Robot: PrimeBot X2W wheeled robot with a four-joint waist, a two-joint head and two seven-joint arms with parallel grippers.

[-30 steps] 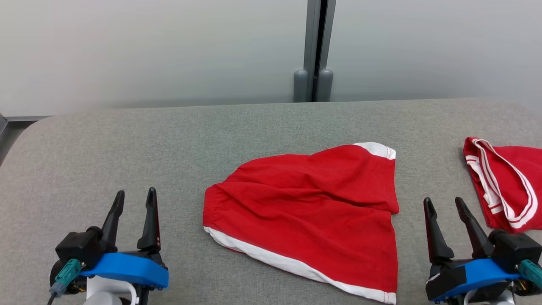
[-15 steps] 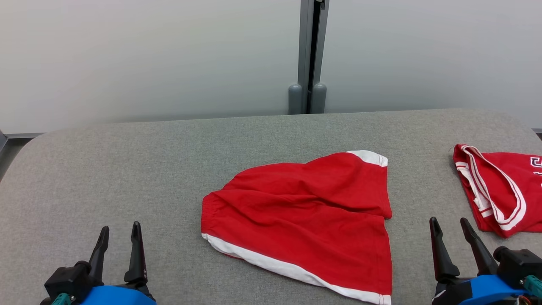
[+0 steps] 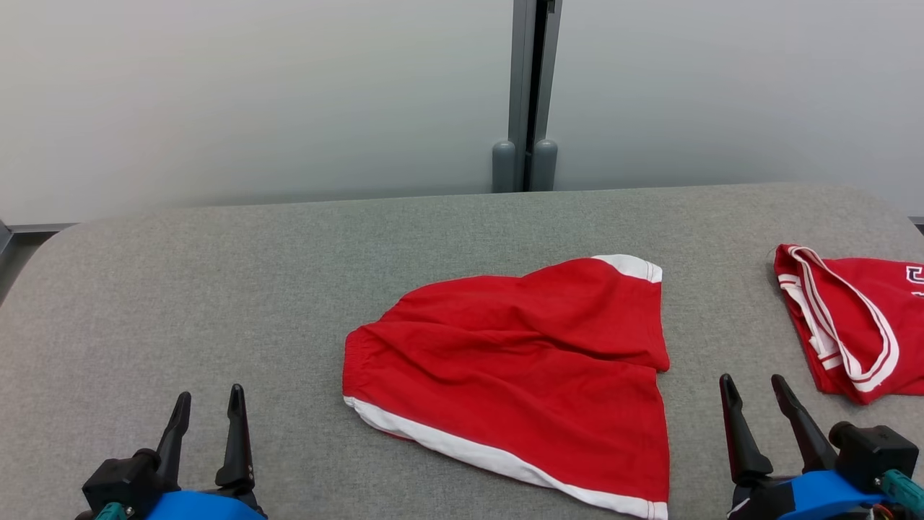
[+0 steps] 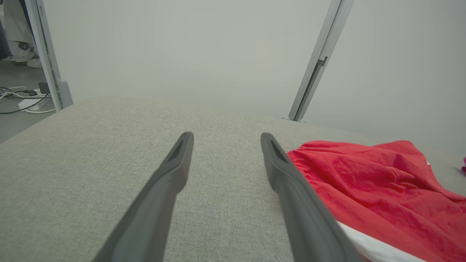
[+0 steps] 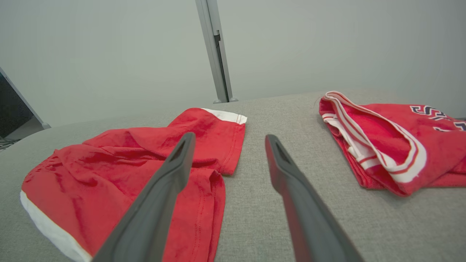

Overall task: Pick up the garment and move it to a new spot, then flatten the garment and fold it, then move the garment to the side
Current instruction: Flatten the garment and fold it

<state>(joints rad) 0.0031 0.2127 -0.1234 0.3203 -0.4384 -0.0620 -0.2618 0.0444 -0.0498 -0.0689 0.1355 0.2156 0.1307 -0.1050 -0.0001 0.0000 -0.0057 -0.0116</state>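
The red shorts (image 3: 520,368) lie rumpled on the grey padded table (image 3: 216,289) between the open, empty left gripper (image 3: 209,393) and right gripper (image 3: 751,379); being light, limp cloth, they are probably best pinched at waistband and hem edges.

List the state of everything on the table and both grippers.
Red shorts: lying spread on the grey table, wrinkled, unfolded, not held.
Red jersey: folded near the table's right edge, apart from the shorts.
Left gripper: open, empty, left of the shorts.
Right gripper: open, empty, between shorts and jersey.
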